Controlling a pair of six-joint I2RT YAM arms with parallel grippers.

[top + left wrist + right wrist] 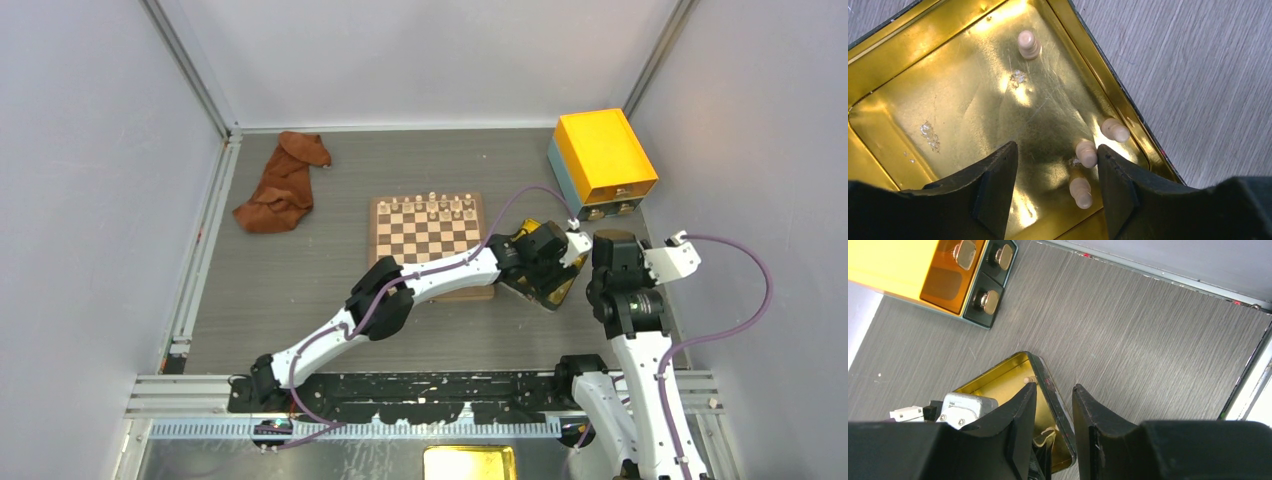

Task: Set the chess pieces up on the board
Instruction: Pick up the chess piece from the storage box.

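The left arm is stretching across the near right corner of the square wooden chessboard point(425, 245) of tan and dark brown squares. Its left gripper point(1057, 152) is hanging low inside a shallow golden-yellow metal tray point(948, 95), which is sitting just beside the board's right edge on the grey worktop point(300, 300). The jaws are standing spread, pinching nothing. Four small pale cream wooden chess pieces point(1086, 152) are sitting in the tray: two between the spread fingers, close to the right-hand one in the wrist view, one near the tray wall just past them, and one well apart farther in. More cream pieces are standing along the board's far rows. The right gripper point(1054, 387) is hanging well above the worktop by the tray, part open and holding nothing. An orange-yellow box point(603, 150) is sitting in the far right corner, and a crumpled brown cloth point(284, 182) is lying far left.
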